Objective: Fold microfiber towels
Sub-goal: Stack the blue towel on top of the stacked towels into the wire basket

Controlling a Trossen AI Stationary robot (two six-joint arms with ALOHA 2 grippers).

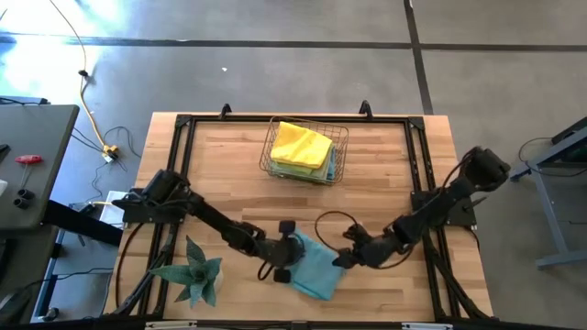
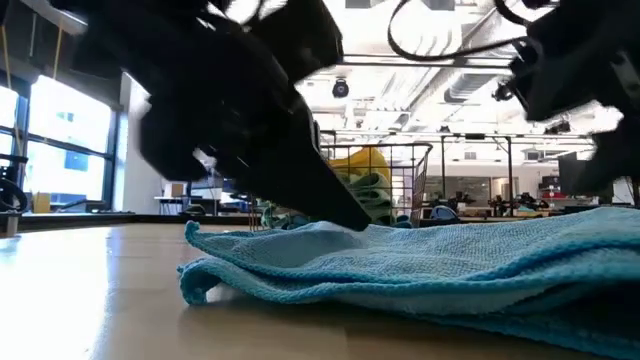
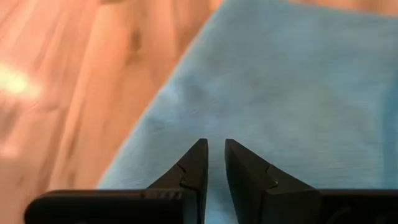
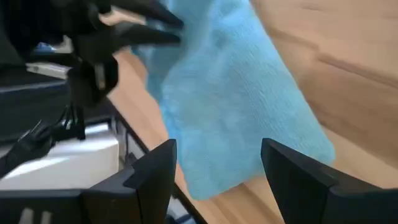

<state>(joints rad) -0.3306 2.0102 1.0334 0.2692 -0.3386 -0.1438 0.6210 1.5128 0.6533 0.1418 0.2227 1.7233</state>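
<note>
Folding blue towel (image 1: 314, 269) near bench front edge: left tool (image 1: 286, 249) nearly closed above it, nothing gripped; right tool (image 1: 347, 259) open beside it.

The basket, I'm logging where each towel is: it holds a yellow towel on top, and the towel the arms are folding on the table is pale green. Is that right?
One thing is wrong: the towel being folded is light blue, not pale green, as the high view shows. The basket does hold a yellow towel on top.
</note>
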